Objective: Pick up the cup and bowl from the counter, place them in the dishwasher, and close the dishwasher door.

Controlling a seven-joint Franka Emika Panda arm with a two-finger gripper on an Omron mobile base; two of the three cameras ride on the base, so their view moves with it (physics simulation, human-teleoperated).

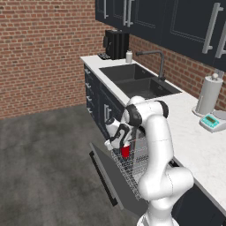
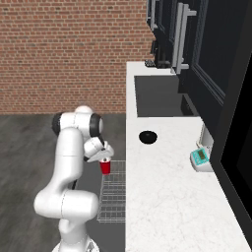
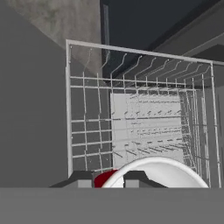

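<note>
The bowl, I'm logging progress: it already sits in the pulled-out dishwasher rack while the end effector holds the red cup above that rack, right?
Not quite. The bowl is on the counter, as the right base view shows. The end effector does hold the red cup above the pulled-out dishwasher rack.

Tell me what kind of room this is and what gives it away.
A home-style kitchen, rendered rather than real. The signs: a sink with a tap set into the white marble-look counter, a dishwasher standing open with its wire rack pulled out, and dark wall cabinets against a brick wall.

The fingers [image 1: 123, 145] hold the cup [image 1: 126, 152] above the dishwasher's pulled-out rack [image 1: 132, 170].
</note>
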